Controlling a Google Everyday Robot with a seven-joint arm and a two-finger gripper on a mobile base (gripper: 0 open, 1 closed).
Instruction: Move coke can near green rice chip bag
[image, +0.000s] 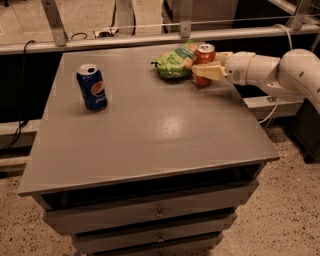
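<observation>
The coke can (204, 54), orange-red with a silver top, stands upright at the far right of the grey table (150, 130). It is right beside the green rice chip bag (174, 62), which lies just to its left, touching or nearly touching it. My gripper (206, 71) reaches in from the right and is opening around the coke can, with one cream finger (210, 72) across the can's front. I cannot tell whether the can's base rests on the table or hangs just above it.
A blue can with a round red-white-blue logo (92, 87) stands at the table's left side. My white arm (272, 70) extends past the table's right edge. Drawers (160, 215) sit below the tabletop. A metal rail (150, 37) runs behind the table.
</observation>
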